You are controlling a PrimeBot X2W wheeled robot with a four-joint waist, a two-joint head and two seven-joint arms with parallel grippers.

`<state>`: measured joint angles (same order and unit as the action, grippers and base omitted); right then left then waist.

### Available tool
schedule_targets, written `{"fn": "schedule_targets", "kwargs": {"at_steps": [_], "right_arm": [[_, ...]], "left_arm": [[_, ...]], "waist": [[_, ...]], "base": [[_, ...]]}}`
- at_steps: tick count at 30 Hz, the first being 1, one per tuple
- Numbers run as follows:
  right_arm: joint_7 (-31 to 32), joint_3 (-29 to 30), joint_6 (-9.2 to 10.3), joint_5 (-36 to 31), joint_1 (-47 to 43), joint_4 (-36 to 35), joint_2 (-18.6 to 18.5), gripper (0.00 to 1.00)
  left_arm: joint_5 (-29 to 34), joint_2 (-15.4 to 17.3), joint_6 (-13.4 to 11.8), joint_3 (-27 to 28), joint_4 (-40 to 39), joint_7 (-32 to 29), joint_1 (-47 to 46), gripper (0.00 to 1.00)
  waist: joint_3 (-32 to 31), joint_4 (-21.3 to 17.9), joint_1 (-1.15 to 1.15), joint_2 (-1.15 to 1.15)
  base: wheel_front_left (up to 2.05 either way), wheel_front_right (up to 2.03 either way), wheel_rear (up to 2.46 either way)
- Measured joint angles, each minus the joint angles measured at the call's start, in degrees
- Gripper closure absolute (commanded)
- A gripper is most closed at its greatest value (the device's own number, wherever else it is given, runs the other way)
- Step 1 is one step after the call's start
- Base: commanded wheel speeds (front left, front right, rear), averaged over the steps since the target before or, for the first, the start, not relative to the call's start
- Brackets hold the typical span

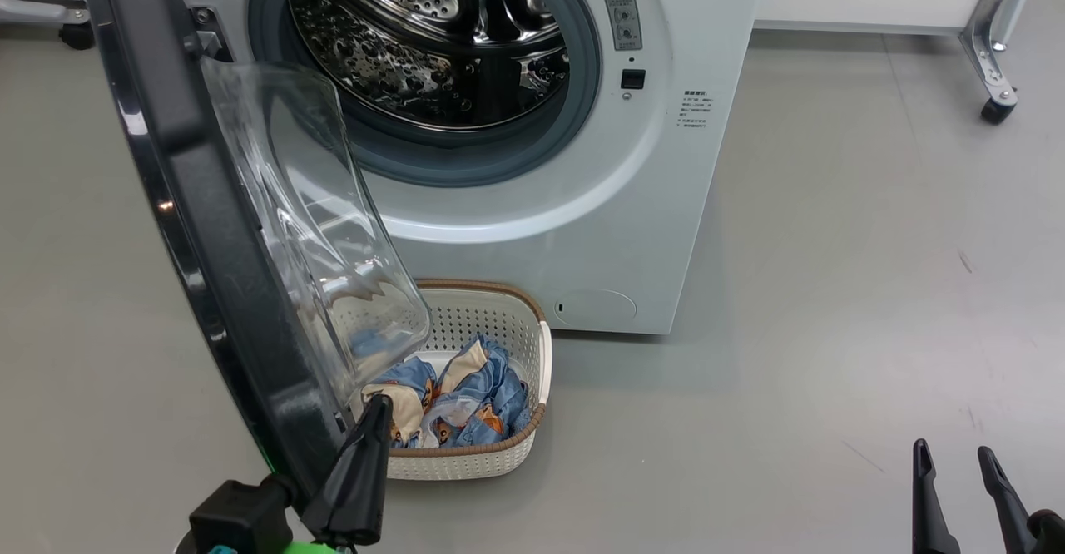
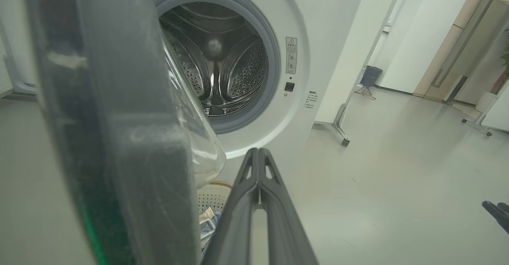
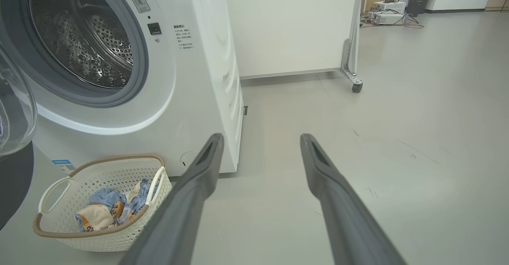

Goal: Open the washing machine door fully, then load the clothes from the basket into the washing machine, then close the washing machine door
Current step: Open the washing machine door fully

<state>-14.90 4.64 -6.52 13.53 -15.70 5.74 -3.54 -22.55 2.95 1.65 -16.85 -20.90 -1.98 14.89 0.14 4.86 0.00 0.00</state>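
Note:
The washing machine [image 1: 599, 230] stands with its steel drum [image 1: 433, 38] exposed. Its door [image 1: 208, 230] is swung out toward me, black rim edge-on, the glass bulge [image 1: 324, 230] facing the opening. My left gripper [image 1: 378, 404] is shut, its tip right beside the door's inner lower rim; whether it touches is unclear. In the left wrist view the closed fingers [image 2: 258, 153] point at the machine [image 2: 318, 38], with the door [image 2: 119, 117] just to their left. The basket [image 1: 507, 446] sits on the floor before the machine with the clothes [image 1: 466, 404] inside. My right gripper [image 1: 957, 454] is open, low right, over bare floor.
A white panel on a castered metal foot [image 1: 994, 80] stands right of the machine. Grey floor [image 1: 832, 288] stretches to the right. In the right wrist view the open gripper [image 3: 260, 137] points past the machine's corner, the basket [image 3: 95, 233] lower left.

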Motion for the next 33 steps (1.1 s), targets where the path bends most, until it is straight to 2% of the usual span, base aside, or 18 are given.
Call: {"fn": "schedule_targets", "kwargs": {"at_steps": [8,11,21,33], "right_arm": [[0.0,0.9,-0.16,0.0,0.0,0.0,0.3,0.0],[0.0,1.0,-0.19,0.0,0.0,0.0,0.4,0.0],[0.0,2.4,-0.47,0.0,0.0,-0.1,1.1,0.0],[0.0,2.5,-0.48,-0.1,0.0,-0.1,1.3,0.0]], "left_arm": [[0.4,0.0,-4.8,1.9,0.3,0.0,-0.9,1.0],[0.4,0.0,-5.5,2.0,0.3,0.0,-1.0,1.0],[0.4,-0.1,-6.8,1.9,0.5,0.0,-2.8,1.0],[0.4,-0.1,-7.8,2.5,1.6,0.0,-3.2,1.0]], "waist": [[0.6,-0.2,0.0,0.0],[0.7,-0.1,0.0,0.0],[1.1,2.2,0.0,0.0],[2.0,7.2,0.0,0.0]], "base": [[0.0,0.0,0.0],[0.0,0.0,0.0],[0.0,0.0,0.0],[0.0,0.0,0.0]]}}
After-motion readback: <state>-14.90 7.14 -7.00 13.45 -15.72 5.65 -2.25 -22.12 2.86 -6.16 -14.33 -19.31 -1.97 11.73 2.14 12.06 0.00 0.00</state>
